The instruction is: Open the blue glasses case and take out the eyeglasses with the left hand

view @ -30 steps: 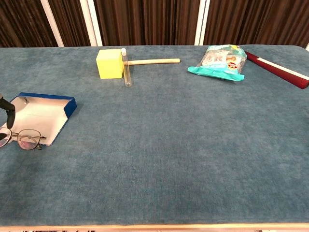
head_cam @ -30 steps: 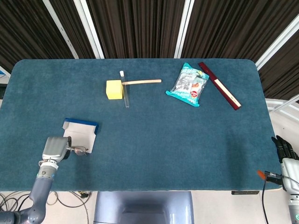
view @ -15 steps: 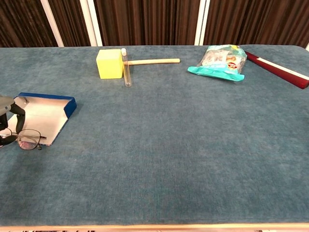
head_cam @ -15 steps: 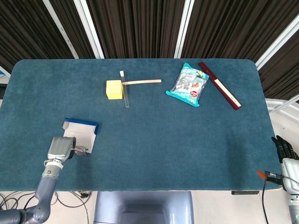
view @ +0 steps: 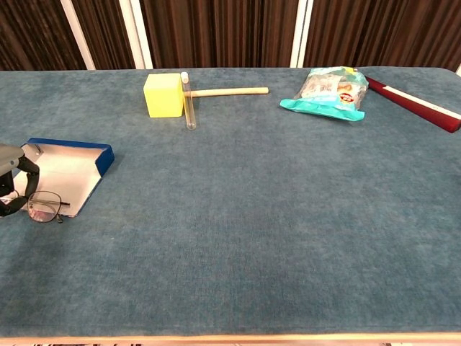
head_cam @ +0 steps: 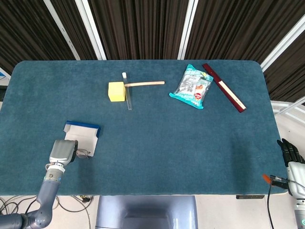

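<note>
Head view: the case (head_cam: 83,136) is seen lying open near the table's (head_cam: 157,143) left front edge, its white inside bared, so the opening step is judged done. The glasses (head_cam: 82,153) are at its near edge beside the left hand (head_cam: 61,152). In the chest view 1 lens shows over the case's near edge, with dark fingers (view: 16,186) curled at the frame; a grip is suggested, but contact cannot be told for sure. Only lifting clear seems left. The right hand (head_cam: 291,157) hangs off the table's right side, nothing held, fingers straight.
</note>
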{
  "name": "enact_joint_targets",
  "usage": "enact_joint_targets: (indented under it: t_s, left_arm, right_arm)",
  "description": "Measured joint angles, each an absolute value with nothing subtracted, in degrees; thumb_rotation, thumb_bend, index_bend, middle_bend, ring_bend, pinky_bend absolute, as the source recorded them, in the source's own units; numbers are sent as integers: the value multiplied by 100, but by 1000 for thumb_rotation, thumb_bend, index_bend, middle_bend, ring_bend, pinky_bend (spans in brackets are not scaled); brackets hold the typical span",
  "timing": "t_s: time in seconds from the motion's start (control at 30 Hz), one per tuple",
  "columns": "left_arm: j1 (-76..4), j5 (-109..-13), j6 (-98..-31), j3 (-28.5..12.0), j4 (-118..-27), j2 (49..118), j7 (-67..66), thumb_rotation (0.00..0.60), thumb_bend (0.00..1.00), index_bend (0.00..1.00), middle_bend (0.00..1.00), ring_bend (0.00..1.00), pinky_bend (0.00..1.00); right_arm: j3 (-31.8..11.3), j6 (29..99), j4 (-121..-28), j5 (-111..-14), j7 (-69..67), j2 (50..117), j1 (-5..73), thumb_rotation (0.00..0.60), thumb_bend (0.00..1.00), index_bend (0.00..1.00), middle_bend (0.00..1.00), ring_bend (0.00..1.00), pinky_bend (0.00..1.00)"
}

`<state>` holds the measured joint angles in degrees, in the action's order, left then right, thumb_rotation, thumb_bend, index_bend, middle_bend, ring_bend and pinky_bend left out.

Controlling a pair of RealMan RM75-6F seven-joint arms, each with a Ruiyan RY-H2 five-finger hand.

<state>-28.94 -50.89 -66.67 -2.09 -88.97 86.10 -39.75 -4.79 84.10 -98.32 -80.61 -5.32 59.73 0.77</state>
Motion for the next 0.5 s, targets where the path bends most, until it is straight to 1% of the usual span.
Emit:
enact_joint_targets:
  t_s: [0.2,0.5]
  left_arm:
    - [-2887,-5129,-6688,-233,-9012,8582,-3937,600,466,591,1000,980,1000]
    - [-3055,-5250,-6730,-393,-9505,8575,-4064,600,466,590,1000,980,1000]
  right_arm:
    - [-480,8419,-9833,-8063,-527,5974,73,600,164,0,0,0,194]
    - [-475,8409,-9834,-8071,-509,5981,80,600,165,0,0,0,194]
